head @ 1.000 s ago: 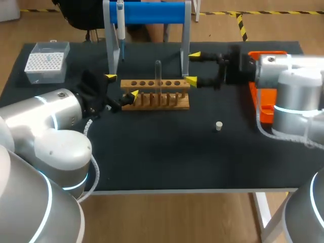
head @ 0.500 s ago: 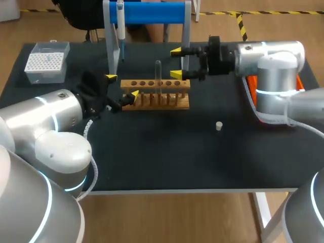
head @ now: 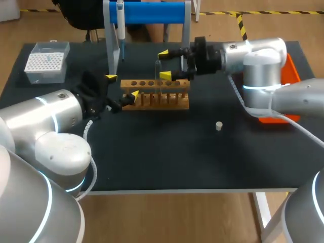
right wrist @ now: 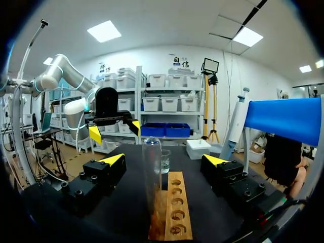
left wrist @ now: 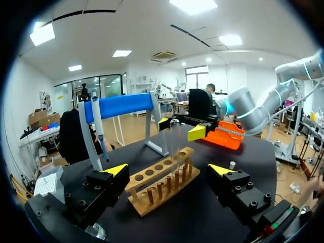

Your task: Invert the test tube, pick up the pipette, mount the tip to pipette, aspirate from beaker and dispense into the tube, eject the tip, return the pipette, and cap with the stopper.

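A clear test tube (head: 158,75) stands in the wooden rack (head: 174,96), rounded end up. My right gripper (head: 164,64) is open, its yellow tips on either side of the tube's upper part without touching; its own view shows the tube (right wrist: 151,172) between the right gripper's (right wrist: 163,160) spread fingers. My left gripper (head: 121,85) stands open at the rack's left end, the rack (left wrist: 162,179) ahead of the left gripper (left wrist: 168,169). The pipette (head: 120,25) hangs on the blue stand. A small white stopper (head: 218,125) lies on the mat. A beaker (right wrist: 165,161) stands to the left of the rack.
The tip box (head: 46,62) sits at the table's back left. The blue-barred stand (head: 152,12) rises just behind the rack. An orange tray (head: 288,68) lies at the right, partly under my right arm. Open black mat spreads in front of the rack.
My right arm has swung left from the rack's right end, bringing its open fingers around the tube. The left arm and the tube have stayed put.
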Tool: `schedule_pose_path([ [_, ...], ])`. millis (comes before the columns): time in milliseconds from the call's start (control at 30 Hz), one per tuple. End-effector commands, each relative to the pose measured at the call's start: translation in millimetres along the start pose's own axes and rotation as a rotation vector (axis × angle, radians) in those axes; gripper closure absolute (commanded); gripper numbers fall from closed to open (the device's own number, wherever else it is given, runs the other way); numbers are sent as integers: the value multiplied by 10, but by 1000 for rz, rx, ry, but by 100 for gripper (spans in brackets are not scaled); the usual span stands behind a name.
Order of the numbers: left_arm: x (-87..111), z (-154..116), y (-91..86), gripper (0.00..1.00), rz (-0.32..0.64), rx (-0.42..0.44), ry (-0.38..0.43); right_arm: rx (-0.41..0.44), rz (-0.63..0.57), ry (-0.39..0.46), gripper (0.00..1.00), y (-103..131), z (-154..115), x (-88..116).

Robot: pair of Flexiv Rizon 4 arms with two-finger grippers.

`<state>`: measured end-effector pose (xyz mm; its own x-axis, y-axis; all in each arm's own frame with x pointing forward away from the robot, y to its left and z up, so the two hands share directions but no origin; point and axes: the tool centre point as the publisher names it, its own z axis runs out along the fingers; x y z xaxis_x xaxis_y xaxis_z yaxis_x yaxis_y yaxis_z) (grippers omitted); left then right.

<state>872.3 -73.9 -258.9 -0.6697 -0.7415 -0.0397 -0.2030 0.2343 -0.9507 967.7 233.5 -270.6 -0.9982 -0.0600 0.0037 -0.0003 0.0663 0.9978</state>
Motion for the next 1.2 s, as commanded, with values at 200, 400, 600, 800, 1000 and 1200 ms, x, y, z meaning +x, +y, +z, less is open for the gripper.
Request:
schedule_pose_path([
  [200, -18, -5, 31, 0, -1, 12, 8, -37, 10, -9, 0, -82, 48, -10],
  [400, -18, -5, 31, 0, -1, 12, 8, -42, 13, -18, 2, -108, 92, 18],
  [600, -18, -5, 31, 0, -1, 12, 8, -48, 15, -28, 9, -101, 113, 42],
  [800, -18, -5, 31, 0, -1, 12, 8, -54, 20, -29, 18, -89, 138, 55],
  [1000, -18, -5, 31, 0, -1, 12, 8, -55, 19, -26, 27, -89, 166, 65],
  [1200, -18, -5, 31, 0, -1, 12, 8, -54, 14, -18, 32, -86, 217, 64],
])
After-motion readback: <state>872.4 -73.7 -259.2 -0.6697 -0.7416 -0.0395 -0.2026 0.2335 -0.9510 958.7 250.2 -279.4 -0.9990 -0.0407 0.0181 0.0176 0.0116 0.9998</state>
